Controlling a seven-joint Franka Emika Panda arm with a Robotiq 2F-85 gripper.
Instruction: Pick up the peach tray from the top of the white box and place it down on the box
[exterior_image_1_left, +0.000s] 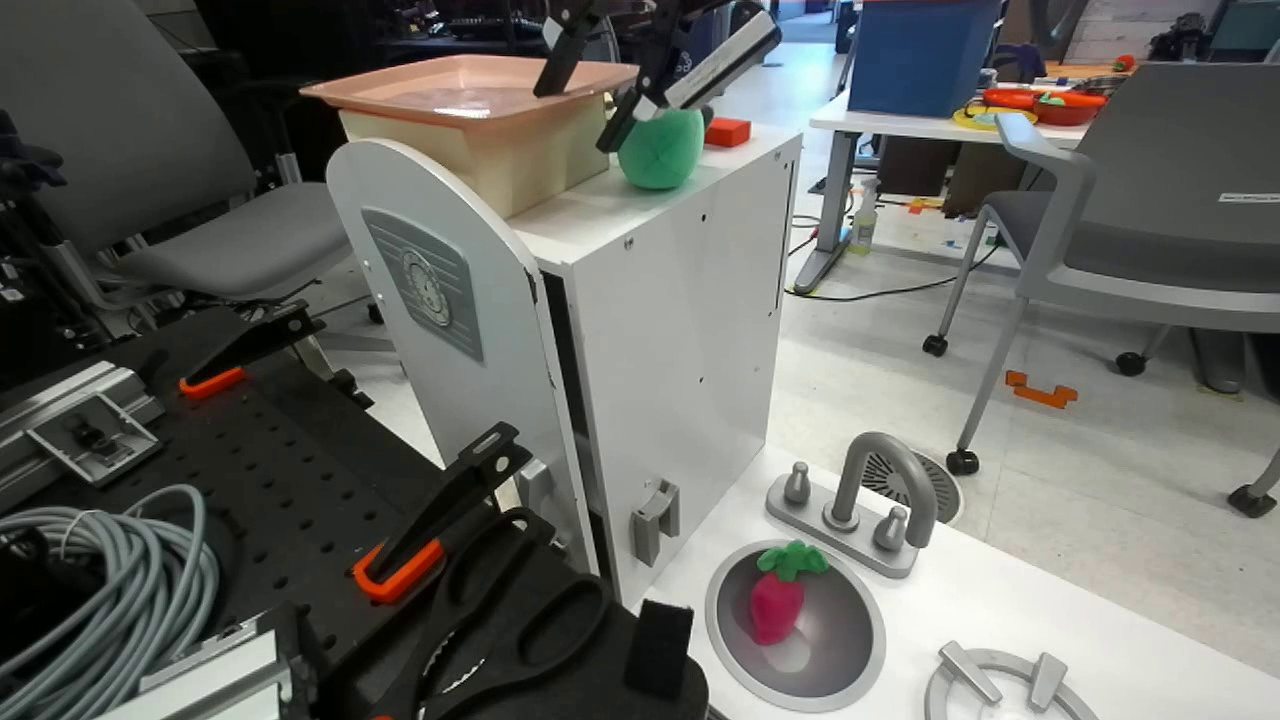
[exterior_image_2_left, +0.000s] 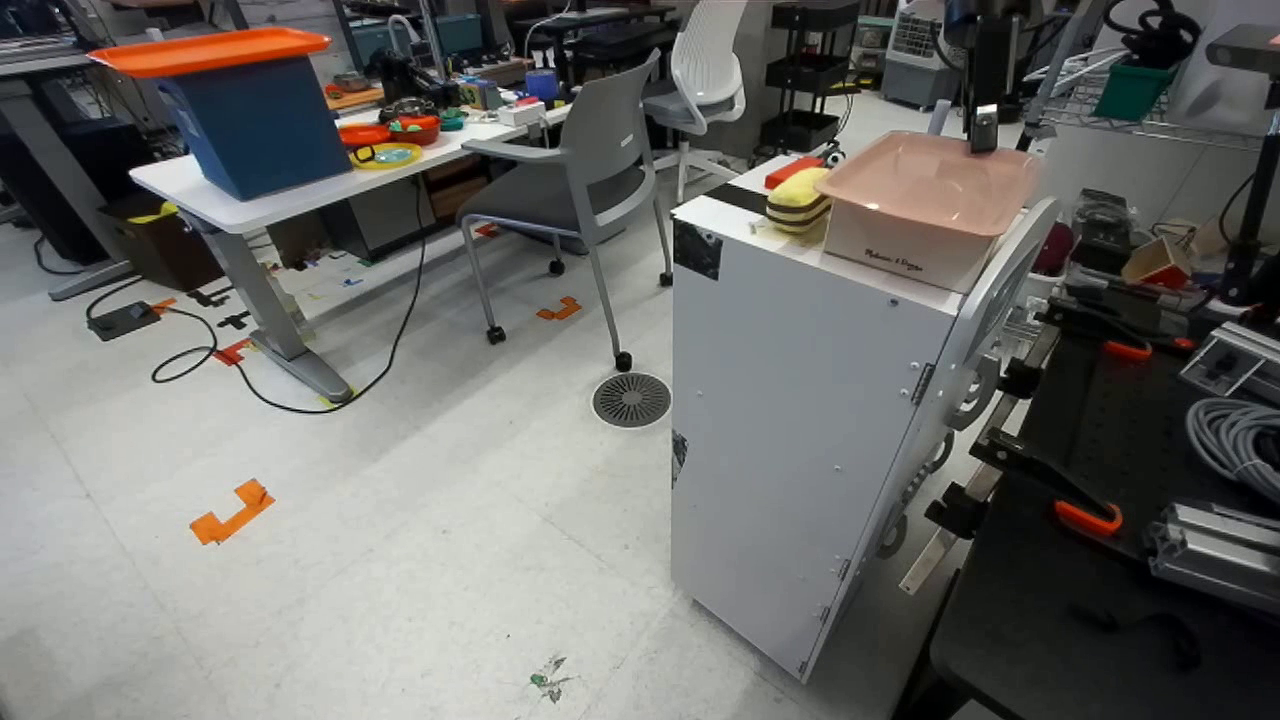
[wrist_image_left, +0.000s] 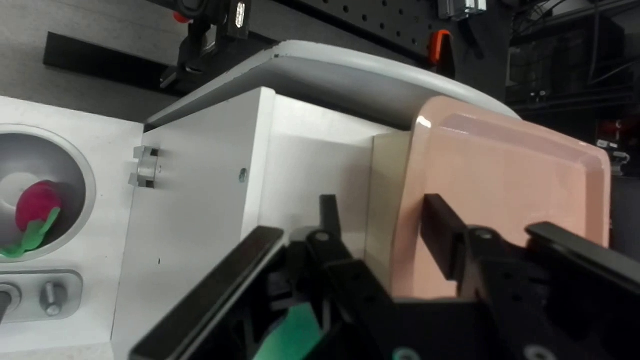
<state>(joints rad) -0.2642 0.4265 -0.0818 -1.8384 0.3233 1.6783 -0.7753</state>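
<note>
The peach tray (exterior_image_1_left: 480, 85) lies across the top of a cream bin (exterior_image_1_left: 480, 165) that stands on the white box (exterior_image_1_left: 690, 290). The tray also shows on the bin in an exterior view (exterior_image_2_left: 930, 180) and in the wrist view (wrist_image_left: 505, 170). My gripper (wrist_image_left: 381, 215) is open, its fingers apart. In the wrist view one finger is over the tray's inside and the other is outside its rim, over the box top. In an exterior view the gripper (exterior_image_1_left: 577, 118) is at the tray's side, pointing down. Whether a finger touches the tray cannot be told.
A green round object (exterior_image_1_left: 662, 150) sits beside the bin, close to the gripper. A red block (exterior_image_1_left: 728, 132) and a yellow striped plush (exterior_image_2_left: 798, 200) are on the box top. The box's curved panel (exterior_image_1_left: 450, 260) rises beside the bin. A toy sink (exterior_image_1_left: 870, 630) adjoins the box.
</note>
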